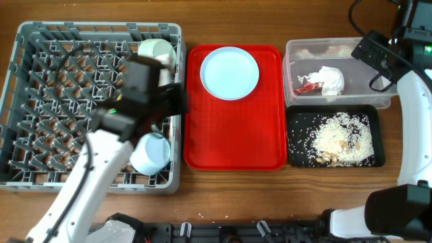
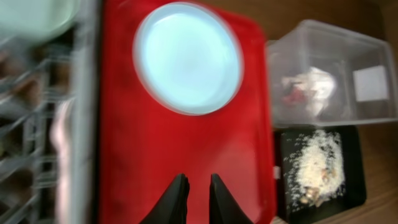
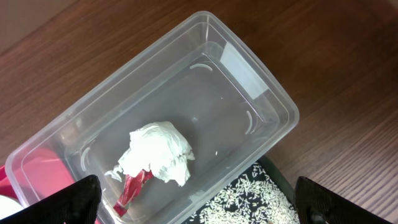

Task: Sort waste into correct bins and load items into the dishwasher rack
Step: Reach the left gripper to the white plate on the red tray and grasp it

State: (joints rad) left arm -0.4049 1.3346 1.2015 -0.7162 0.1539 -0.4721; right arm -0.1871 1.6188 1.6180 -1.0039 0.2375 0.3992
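Observation:
The pale blue plate (image 1: 229,72) lies on the red tray (image 1: 233,142). My left gripper (image 1: 177,98) hovers over the right edge of the grey dishwasher rack (image 1: 40,101). In the left wrist view its jaws (image 2: 194,193) are almost together, empty, above the red tray (image 2: 155,155), short of the plate (image 2: 186,59). Two mint bowls (image 1: 156,50) (image 1: 150,152) sit in the rack. The clear tub (image 1: 337,50) holds the white napkin (image 1: 331,79) and red wrapper (image 1: 307,86). Rice (image 1: 334,138) lies in the black tray (image 1: 378,158). My right gripper (image 3: 199,205) is open above the tub (image 3: 217,81). The cup, spoon and fork are not visible.
The rack fills the table's left side, the red tray stands in the middle, and the tub is beyond the black tray at the right. My right arm (image 1: 412,101) runs along the right edge. Bare wood shows beyond the tub (image 3: 348,74).

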